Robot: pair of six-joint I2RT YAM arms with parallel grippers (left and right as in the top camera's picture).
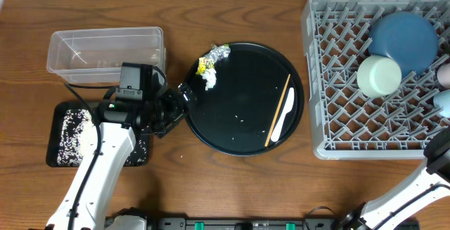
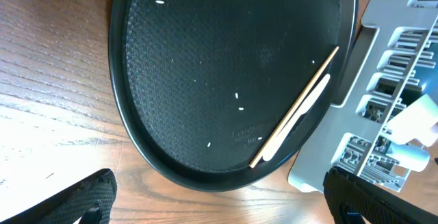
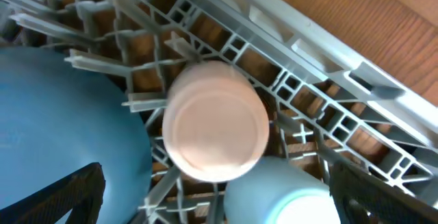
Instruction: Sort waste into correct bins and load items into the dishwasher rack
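Fingers (image 2: 82,196) spread and empty on left gripper (image 2: 219,209) and right gripper (image 3: 219,200); chopsticks (image 1: 280,109) lie slantwise across the tray (image 1: 239,96), nearer its right edge.

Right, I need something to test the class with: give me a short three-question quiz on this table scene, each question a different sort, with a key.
1. How many cups are in the dishwasher rack?
2. True or false: the white knife lies on the round black tray.
3. What lies in the shallow black rectangular tray? A crumpled foil; B rice-like grains; C yellow wrapper.
Key: 1, two: the pink cup and the light blue cup. 2, true. 3, B.
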